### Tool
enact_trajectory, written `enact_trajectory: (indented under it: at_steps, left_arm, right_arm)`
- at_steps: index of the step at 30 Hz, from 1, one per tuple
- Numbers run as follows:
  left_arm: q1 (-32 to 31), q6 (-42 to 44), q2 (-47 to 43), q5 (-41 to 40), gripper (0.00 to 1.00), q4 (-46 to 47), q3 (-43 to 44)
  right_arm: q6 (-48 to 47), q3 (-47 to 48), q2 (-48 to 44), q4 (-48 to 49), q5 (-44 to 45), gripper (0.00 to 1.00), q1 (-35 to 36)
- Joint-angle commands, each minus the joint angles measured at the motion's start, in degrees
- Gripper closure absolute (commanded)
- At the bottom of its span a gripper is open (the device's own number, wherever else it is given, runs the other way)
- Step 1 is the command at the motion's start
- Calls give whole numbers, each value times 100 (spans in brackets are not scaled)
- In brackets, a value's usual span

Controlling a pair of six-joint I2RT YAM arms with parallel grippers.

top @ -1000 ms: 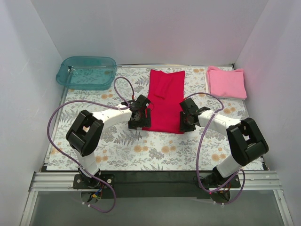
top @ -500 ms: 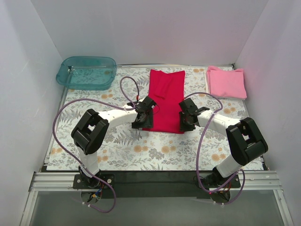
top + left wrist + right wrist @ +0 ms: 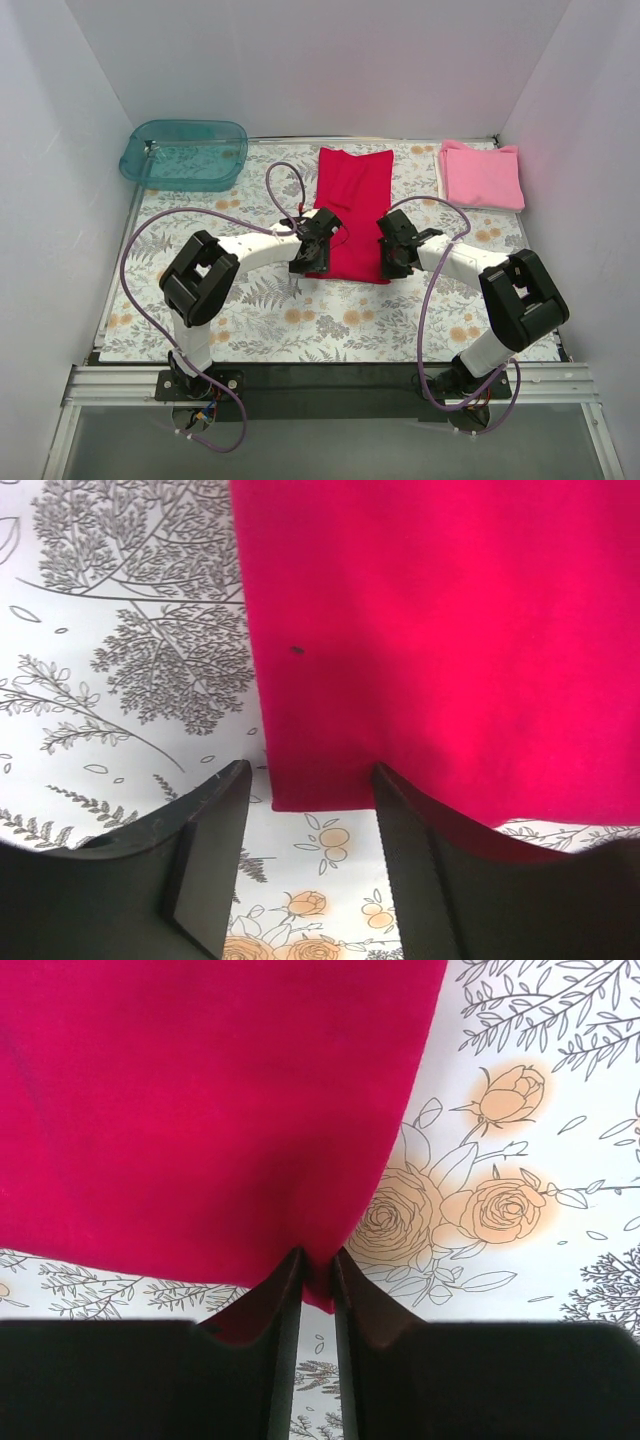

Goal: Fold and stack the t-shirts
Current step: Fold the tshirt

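The red t-shirt (image 3: 352,200) lies flat as a long folded strip in the middle of the floral mat. My left gripper (image 3: 311,263) is at its near left corner. In the left wrist view that gripper (image 3: 308,772) is open, its fingers either side of the red hem corner (image 3: 300,795). My right gripper (image 3: 389,266) is at the near right corner. The right wrist view shows it (image 3: 318,1258) shut on a pinch of the red t-shirt (image 3: 200,1090), the cloth bunched between the fingers. The pink t-shirt (image 3: 481,175) lies folded at the back right.
A teal translucent tub (image 3: 185,153) stands at the back left corner. White walls close in the left, back and right sides. The floral mat (image 3: 250,320) covers the table, and purple cables loop over both arms.
My left gripper has slid right to the red shirt's near left corner and its jaws have narrowed. The right gripper has closed onto the near right corner.
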Motion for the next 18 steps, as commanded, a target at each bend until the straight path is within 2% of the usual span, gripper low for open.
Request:
enact_trajectory:
  at_steps: [1, 4, 6, 8, 9, 11, 14, 18]
  left_arm:
    - [-255, -138, 907, 543, 52, -279, -458]
    - [-264, -147, 995, 587, 64, -297, -493]
    - [-264, -173, 986, 570, 79, -297, -554]
    - [-264, -173, 951, 578, 88, -297, -598]
    - [-264, -165, 925, 578, 100, -314, -633]
    - [-264, -130, 898, 578, 100, -376, -616]
    - [-264, 2, 653, 613, 100, -744, -607]
    - [-273, 274, 65, 1078, 100, -1708, -748]
  right_arm:
    - [-17, -445, 561, -461, 23, 79, 134]
    - [-17, -454, 588, -460, 32, 83, 161]
    - [-17, -463, 579, -461, 41, 85, 170]
    - [-43, -480, 553, -469, 50, 90, 170]
    - [-70, -480, 544, -469, 58, 91, 170]
    - [-105, -454, 491, -556, -46, 99, 161]
    - [-351, -192, 430, -1230, -494, 99, 170]
    - [-658, -181, -17, -2162, -1171, 99, 266]
